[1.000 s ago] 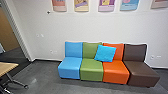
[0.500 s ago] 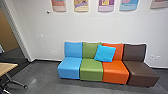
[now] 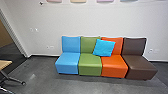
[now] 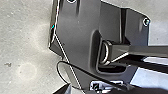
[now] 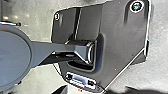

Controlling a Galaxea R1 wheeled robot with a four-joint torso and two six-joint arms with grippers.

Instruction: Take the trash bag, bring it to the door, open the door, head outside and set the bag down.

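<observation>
Left pincer (image 4: 93, 88) and right pincer (image 5: 96, 88): grip unclear as the robot's view shifts

I cannot tell how far either is open or whether it has hold of anything, nor where the trash bag is. The head camera now looks lower: the posters (image 3: 105, 1) are cropped harder, while the seats (image 3: 90, 67) and blue cushion (image 3: 104, 47) sit higher. That suggests the robot bending or driving, with no visible gain on the bag. The worktop (image 3: 3, 64) is cut off beyond its right corner; the doorway (image 3: 10, 56) is dark, partly cropped.
</observation>
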